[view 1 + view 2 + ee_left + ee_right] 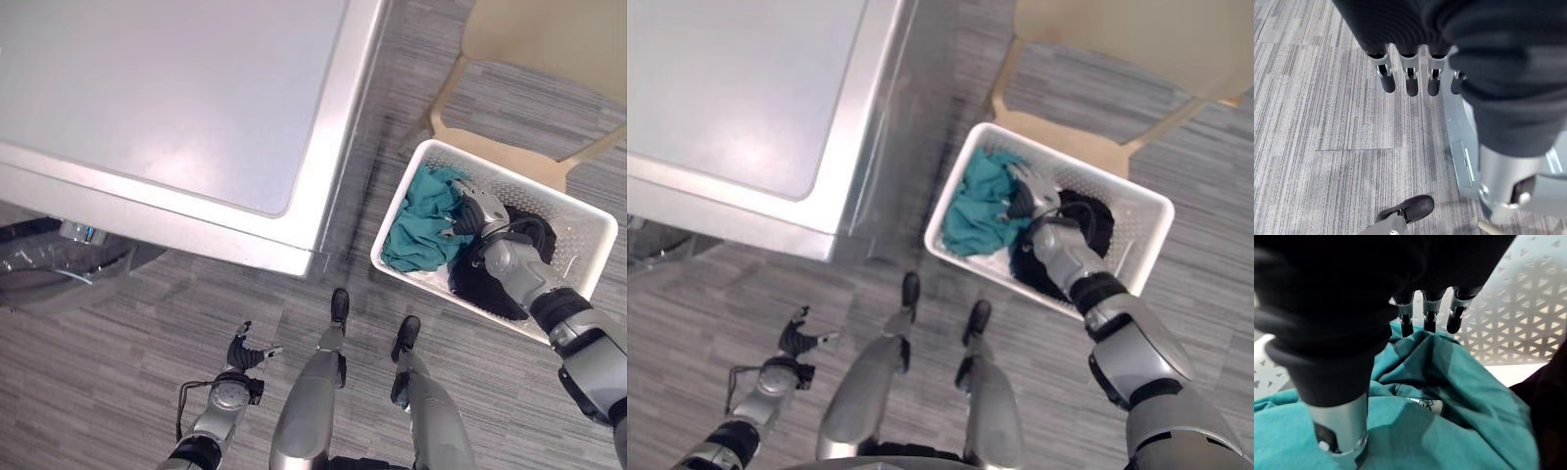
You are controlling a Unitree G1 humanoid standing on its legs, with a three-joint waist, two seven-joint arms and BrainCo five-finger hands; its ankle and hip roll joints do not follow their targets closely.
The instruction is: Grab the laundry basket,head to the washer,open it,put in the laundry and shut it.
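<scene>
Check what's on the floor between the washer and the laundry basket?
Bare grey carpet only, per the left eye view: nothing lies between the washer and the white laundry basket.

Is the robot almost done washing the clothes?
Not yet. The white basket already sits on a chair beside the washer. The right hand is in the basket on the teal cloth; a dark garment lies beside it. The left hand hangs empty. Loading and shutting remain.
</scene>
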